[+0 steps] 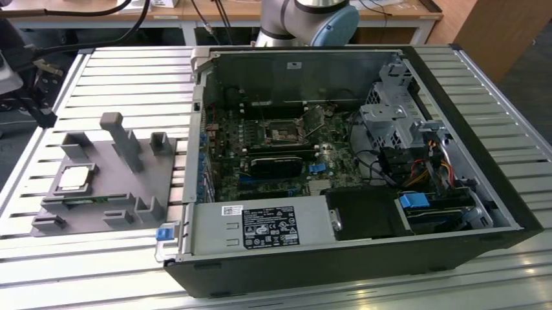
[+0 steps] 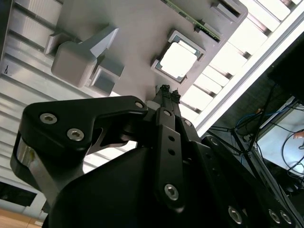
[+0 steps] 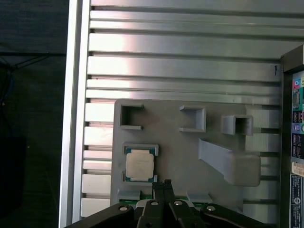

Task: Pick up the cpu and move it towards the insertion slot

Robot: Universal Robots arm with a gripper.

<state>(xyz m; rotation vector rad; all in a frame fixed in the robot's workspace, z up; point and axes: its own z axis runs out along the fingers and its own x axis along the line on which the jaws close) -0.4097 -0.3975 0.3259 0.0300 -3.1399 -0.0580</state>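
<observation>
Ribbed aluminium table [image 1: 112,77] is carrying a large black open computer case [image 1: 345,274], which is lying beside a flat grey plastic fixture plate [image 3: 190,156]. Black metal gripper [image 3: 162,184] is hovering over that plate, its slim tips pressed together and gripping nothing. Small square silver-framed insertion slot [image 1: 283,132] is sitting inside the case. Thin pale silvery square cpu [image 3: 140,165] is resting in its fixture recess, just beside the gripper tips, well apart from the slot.

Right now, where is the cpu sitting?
The cpu lies in a square recess of the grey fixture plate, on the exterior view's left, outside the open computer case; the hand is near it.
</observation>
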